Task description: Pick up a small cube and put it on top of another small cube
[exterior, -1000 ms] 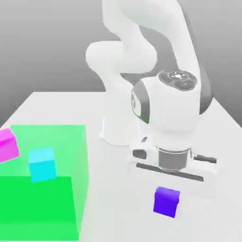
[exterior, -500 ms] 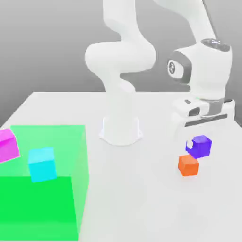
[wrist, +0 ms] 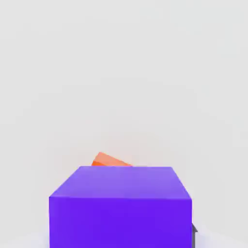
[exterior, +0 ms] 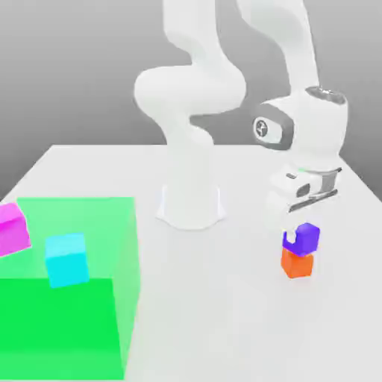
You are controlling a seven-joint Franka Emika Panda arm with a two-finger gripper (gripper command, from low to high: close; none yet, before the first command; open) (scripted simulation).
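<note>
The small violet-purple cube [exterior: 309,238] is pinched in my gripper [exterior: 299,236], which is shut on it. It rests on, or a hair above, the small orange cube [exterior: 297,264] on the white table at the exterior view's right; I cannot tell whether the two touch. The purple cube sits slightly off-centre and is turned a little relative to the orange one. A white finger [exterior: 292,232] covers part of the purple cube's near side. In the hand view the purple cube [wrist: 121,208] looms close, with a corner of the orange cube [wrist: 109,160] peeking out behind it.
A translucent green box [exterior: 71,287] takes up the exterior view's lower left. A larger cyan cube [exterior: 67,259] stands by it and a larger magenta cube [exterior: 13,228] lies at the left edge. The arm's white base [exterior: 190,203] stands mid-table.
The gripper carried the purple cube from the table's front to the right, then shifted slightly left and lowered it onto the orange cube. The other cubes stayed put.
</note>
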